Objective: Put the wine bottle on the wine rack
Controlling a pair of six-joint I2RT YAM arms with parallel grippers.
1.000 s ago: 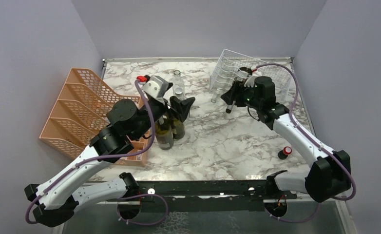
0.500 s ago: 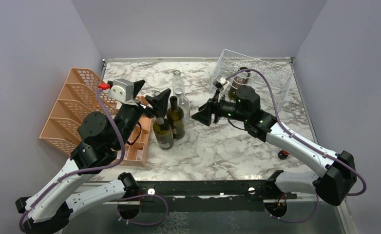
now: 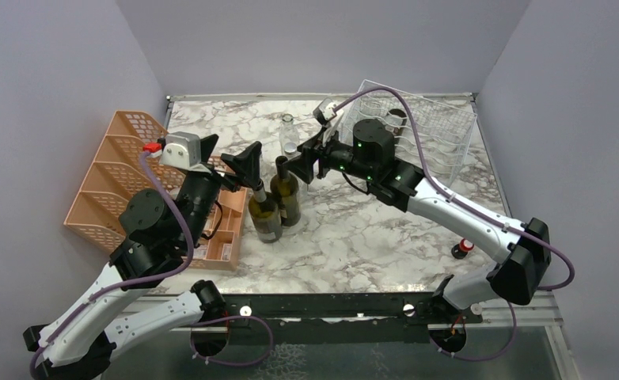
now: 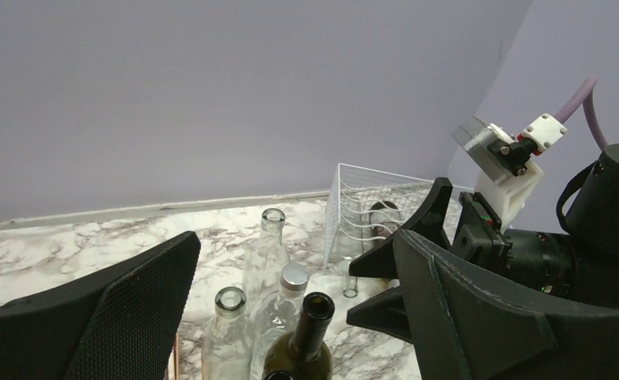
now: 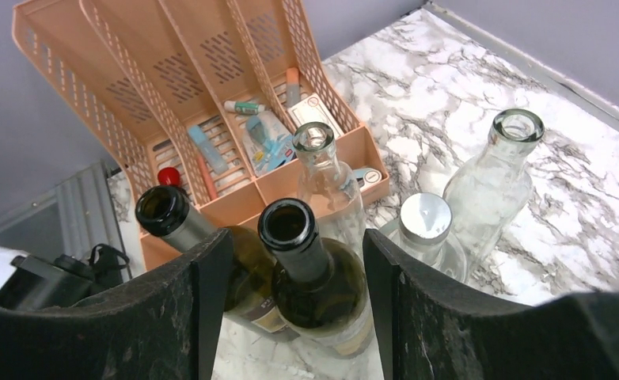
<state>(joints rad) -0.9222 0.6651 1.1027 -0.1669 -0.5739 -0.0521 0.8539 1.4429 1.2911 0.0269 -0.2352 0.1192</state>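
Observation:
Two dark green wine bottles stand mid-table, one (image 3: pixel 285 194) (image 5: pixel 310 265) (image 4: pixel 306 336) to the right of the other (image 3: pixel 264 215) (image 5: pixel 172 215). My right gripper (image 3: pixel 297 162) (image 5: pixel 297 237) is open, and the right bottle's neck shows between its fingers without touching them. My left gripper (image 3: pixel 235 144) (image 4: pixel 294 245) is open and empty, up and to the left of the bottles. The silvery wire wine rack (image 3: pixel 437 131) (image 4: pixel 354 207) stands at the back right with a dark bottle (image 3: pixel 395 119) (image 4: pixel 383 215) lying in it.
Three clear glass bottles (image 5: pixel 318 170) (image 5: pixel 427 229) (image 5: pixel 503 178) stand just behind the dark ones. The orange mesh organizer (image 3: pixel 112 186) (image 5: pixel 172 71) sits at the left. A small red-capped item (image 3: pixel 465 247) lies near the right front.
My right gripper has left the wine rack and swung left over the standing bottles. My left gripper has drawn back to the left, away from the bottles.

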